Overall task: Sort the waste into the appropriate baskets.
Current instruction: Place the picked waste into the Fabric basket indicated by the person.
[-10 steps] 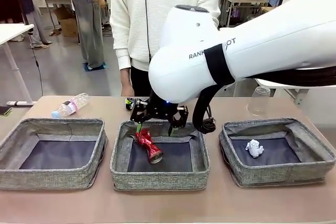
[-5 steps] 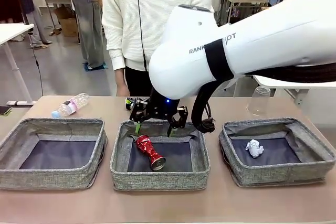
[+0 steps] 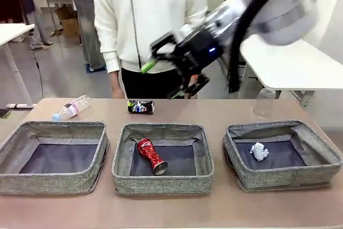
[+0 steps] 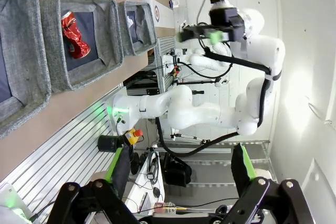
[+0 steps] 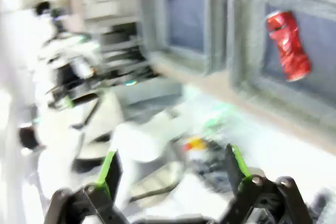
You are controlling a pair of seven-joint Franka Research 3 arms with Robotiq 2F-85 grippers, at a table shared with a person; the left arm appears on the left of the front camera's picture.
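We see a brown table carrying three grey bins in a row. Taking the middle basket as our mark, the left basket and the right basket sit just beside it, apart from it. Behind its far-left corner a dark can lies on its side. Farther back-left lies a clear bottle; back-right stands a clear cup.
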